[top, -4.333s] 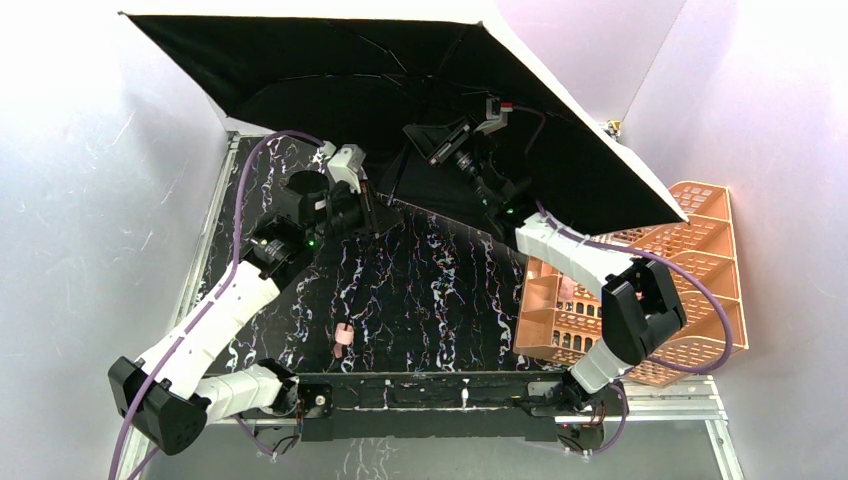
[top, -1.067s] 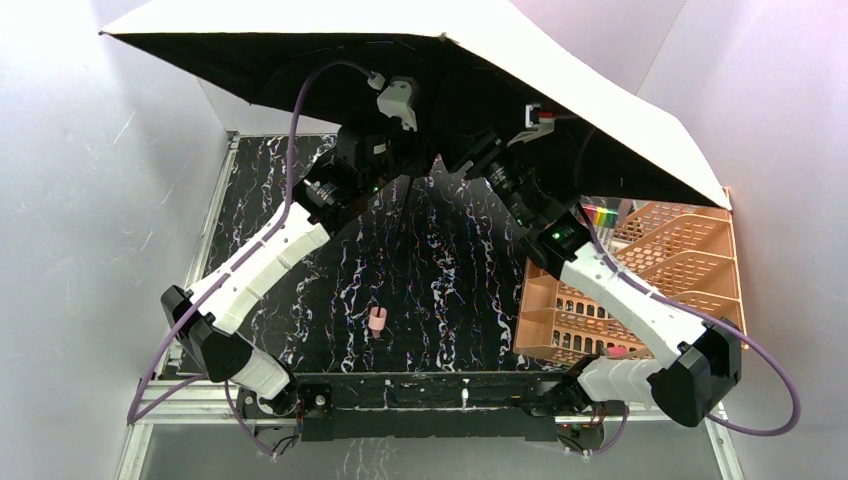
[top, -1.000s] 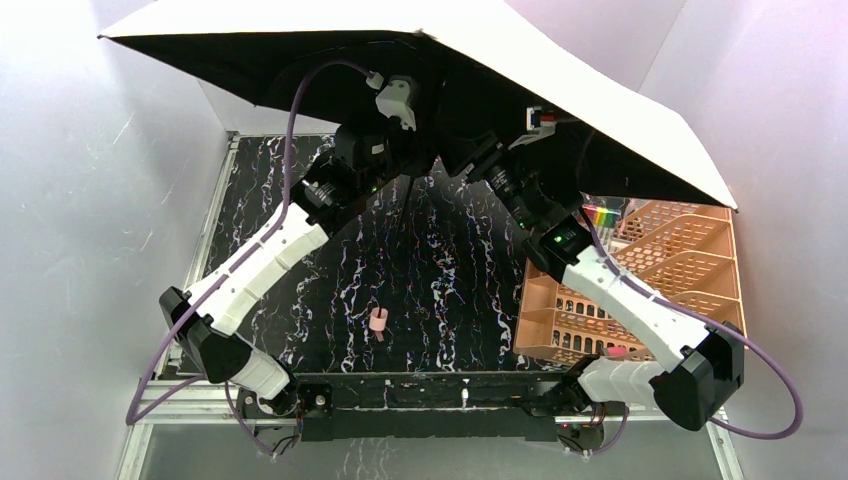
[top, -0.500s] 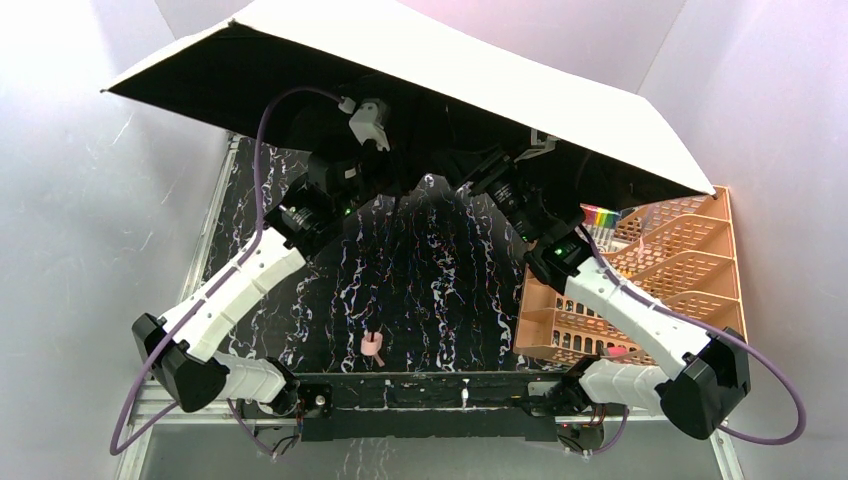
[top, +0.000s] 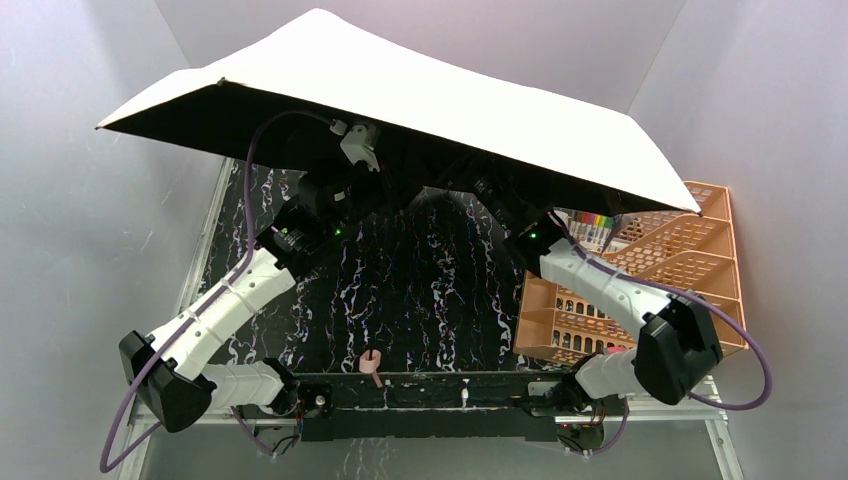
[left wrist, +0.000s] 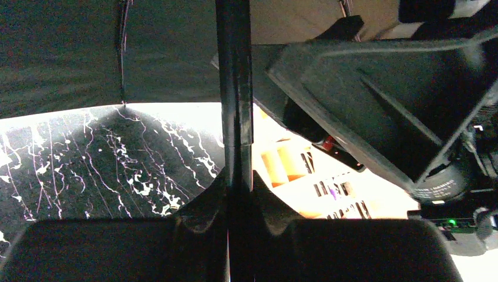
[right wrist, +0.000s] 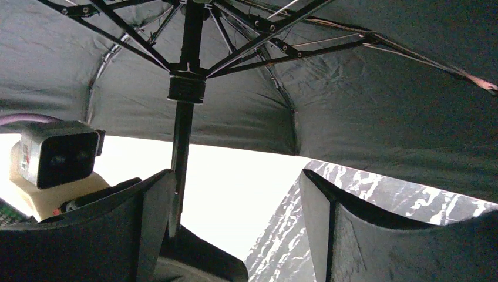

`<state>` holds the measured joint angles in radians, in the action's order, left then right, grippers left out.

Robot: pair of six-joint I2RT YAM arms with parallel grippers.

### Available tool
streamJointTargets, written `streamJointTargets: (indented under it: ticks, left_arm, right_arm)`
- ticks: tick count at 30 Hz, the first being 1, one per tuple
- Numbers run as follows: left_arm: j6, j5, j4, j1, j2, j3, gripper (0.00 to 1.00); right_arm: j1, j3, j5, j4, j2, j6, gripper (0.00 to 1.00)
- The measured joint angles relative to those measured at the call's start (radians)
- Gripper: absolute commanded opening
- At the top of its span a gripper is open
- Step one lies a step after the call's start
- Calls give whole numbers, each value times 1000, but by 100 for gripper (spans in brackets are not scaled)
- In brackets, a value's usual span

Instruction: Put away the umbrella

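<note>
The umbrella [top: 400, 100] is open and spreads over the back of the table, pale face up and black lining beneath. Its pink handle [top: 372, 362] hangs near the front edge. In the left wrist view my left gripper [left wrist: 238, 194] is shut on the dark shaft [left wrist: 234, 88], which rises straight up from between the jaws. My right gripper [right wrist: 235, 188] is open under the canopy with nothing between its fingers. The shaft [right wrist: 182, 135] and its runner [right wrist: 187, 88] stand just past its left finger [right wrist: 147, 223]. In the top view the canopy hides both grippers' fingers.
An orange mesh rack [top: 690, 270] stands at the right of the black marbled table [top: 430, 290], with coloured pens [top: 590, 220] at its back corner. White walls close in on three sides. The canopy's edge reaches over the rack.
The canopy has tipped so more of its pale face shows. The left gripper rose a little, and the handle moved to the front edge. The right gripper's jaws have spread wider.
</note>
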<state>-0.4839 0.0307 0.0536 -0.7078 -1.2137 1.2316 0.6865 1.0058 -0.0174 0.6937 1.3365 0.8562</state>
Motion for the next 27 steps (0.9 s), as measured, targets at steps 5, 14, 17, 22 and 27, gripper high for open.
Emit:
streamJointTargets:
  ticks: [5, 14, 17, 22, 27]
  left_arm:
    - [0, 9, -9, 0, 3, -11, 0]
    - [1, 11, -13, 0, 15, -23, 0]
    - [2, 16, -13, 0, 15, -23, 0]
    - [3, 30, -18, 6, 21, -28, 0]
    - [9, 55, -33, 9, 26, -28, 0]
  right_arm:
    - [-2, 2, 0, 99, 54, 83, 85]
    - [-3, 63, 3, 179, 112, 143, 84]
    - [-3, 84, 11, 183, 112, 158, 84]
    - [-3, 134, 32, 177, 135, 171, 79]
    - [-13, 188, 59, 162, 190, 169, 74]
